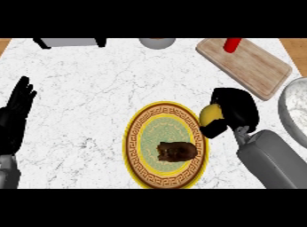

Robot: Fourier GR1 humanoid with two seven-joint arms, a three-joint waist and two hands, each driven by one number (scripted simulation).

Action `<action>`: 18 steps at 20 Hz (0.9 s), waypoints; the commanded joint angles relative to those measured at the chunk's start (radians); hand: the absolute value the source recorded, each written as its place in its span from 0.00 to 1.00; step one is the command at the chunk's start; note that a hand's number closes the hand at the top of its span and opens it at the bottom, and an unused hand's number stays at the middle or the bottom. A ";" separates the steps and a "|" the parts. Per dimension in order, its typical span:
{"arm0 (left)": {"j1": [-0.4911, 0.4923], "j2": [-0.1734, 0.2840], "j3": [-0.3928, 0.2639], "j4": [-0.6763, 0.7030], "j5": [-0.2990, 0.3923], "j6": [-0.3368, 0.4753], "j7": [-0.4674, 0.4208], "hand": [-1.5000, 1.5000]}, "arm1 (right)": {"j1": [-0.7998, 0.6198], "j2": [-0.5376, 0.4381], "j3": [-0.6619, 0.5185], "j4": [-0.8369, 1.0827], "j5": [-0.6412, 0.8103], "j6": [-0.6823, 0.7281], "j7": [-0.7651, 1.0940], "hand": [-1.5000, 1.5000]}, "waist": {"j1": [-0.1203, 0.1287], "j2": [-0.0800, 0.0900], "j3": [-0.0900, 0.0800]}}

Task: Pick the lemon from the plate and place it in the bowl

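Note:
A yellow lemon (209, 114) sits in my right hand (234, 108), whose black fingers curl round it just past the right rim of the yellow patterned plate (139, 133). A dark brown lump of food (176, 151) lies on the plate's lower right part. The grey marbled bowl (300, 111) stands at the right edge, partly cut off by the view. My left hand (13, 113) rests open at the left edge, fingers up.
A wooden cutting board (248, 66) with a red object (232, 44) lies at the back right. A grey round object (157, 42) and a grey appliance (69, 42) stand along the back edge. Wooden floor shows at both upper corners.

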 commanded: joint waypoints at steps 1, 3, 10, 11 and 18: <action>0.018 -0.014 -0.013 -0.001 -0.022 0.016 -0.001 0.50 | 0.008 -0.118 -0.063 -0.232 0.078 -0.025 0.111 1.00 | -0.017 -0.006 -0.001; 0.015 0.006 0.015 0.013 -0.002 0.001 -0.009 0.50 | -0.003 -0.149 -0.113 -0.334 0.114 -0.052 0.163 1.00 | -0.024 -0.008 -0.001; -0.051 -0.002 -0.009 -0.001 -0.031 0.012 0.024 0.50 | 0.107 -0.268 -0.335 -0.682 0.055 0.057 0.294 1.00 | 0.012 0.009 0.001; -0.009 -0.030 -0.013 0.035 -0.026 0.003 -0.041 0.50 | 0.162 -0.278 -0.373 -0.702 0.055 0.037 0.283 1.00 | 0.017 0.011 0.001; -0.085 0.008 0.022 -0.004 -0.007 -0.022 0.045 0.50 | 0.350 -0.244 -0.610 -0.682 -0.077 -0.035 0.075 1.00 | 0.032 0.015 0.002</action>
